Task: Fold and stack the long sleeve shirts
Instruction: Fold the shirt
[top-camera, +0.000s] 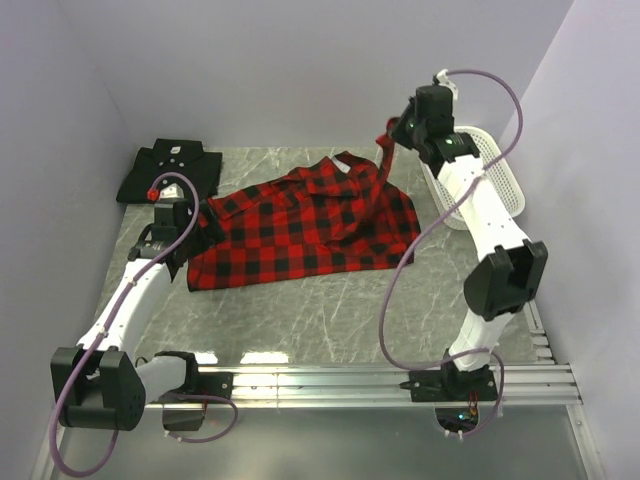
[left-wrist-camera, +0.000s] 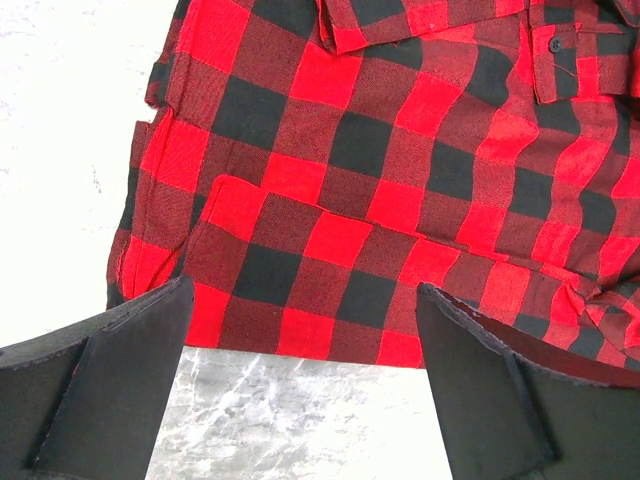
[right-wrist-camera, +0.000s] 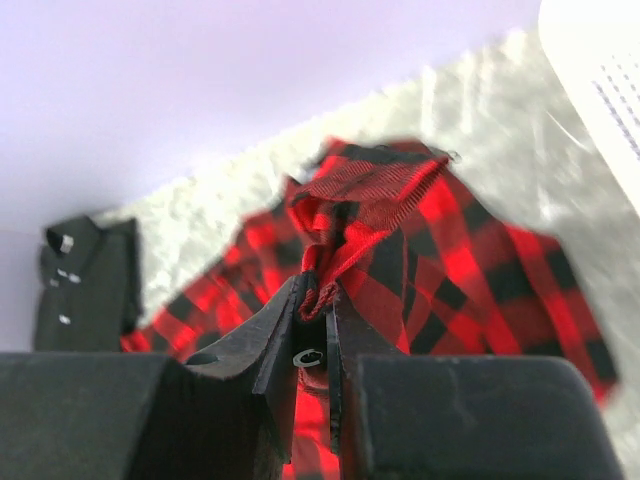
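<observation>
1 plaid shirt (top-camera: 300, 225): right end effector (right-wrist-camera: 315, 296) pinches raised fold; left end effector (left-wrist-camera: 305, 305) wide at edge.

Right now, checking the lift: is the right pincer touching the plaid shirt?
Touching: the right wrist view shows the right pincer clamped on a bunch of the plaid shirt.

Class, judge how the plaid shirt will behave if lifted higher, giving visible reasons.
Probably floppy: the plaid shirt sags from the right gripper while most lies on the table. Likely light: a small pinch holds it up. Pulled, it may bunch.
</observation>
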